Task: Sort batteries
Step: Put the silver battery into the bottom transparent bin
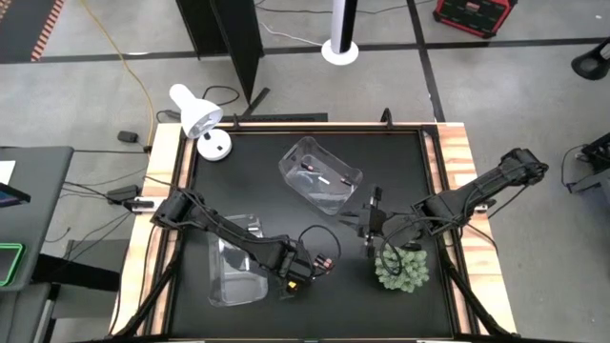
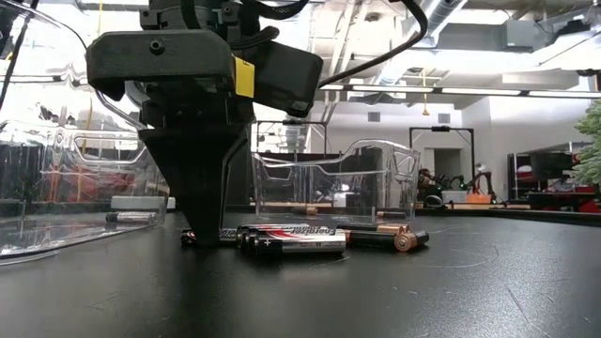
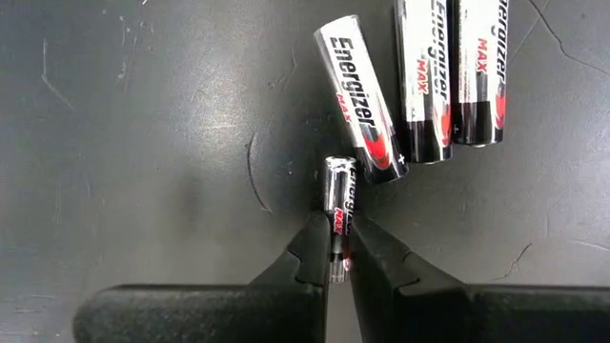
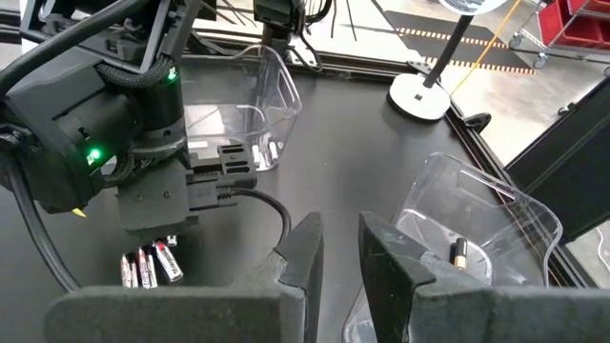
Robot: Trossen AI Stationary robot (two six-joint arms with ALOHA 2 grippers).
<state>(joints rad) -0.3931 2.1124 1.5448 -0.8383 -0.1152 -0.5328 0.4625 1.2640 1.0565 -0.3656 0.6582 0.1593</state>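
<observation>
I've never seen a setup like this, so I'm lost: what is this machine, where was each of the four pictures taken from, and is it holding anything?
It is a robot with two dark jointed arms at a black table. One picture looks down from overhead, one looks level across the tabletop, and two come from cameras on the arms' wrists. The left pincer is shut on a small silver-and-black battery, with three larger batteries of the same colours lying close by. The right pincer waits empty, jaws apart, near a clear plastic bin holding a dark copper-ended battery. A second clear bin, a white desk lamp and a small green plant also sit on the table.
</observation>
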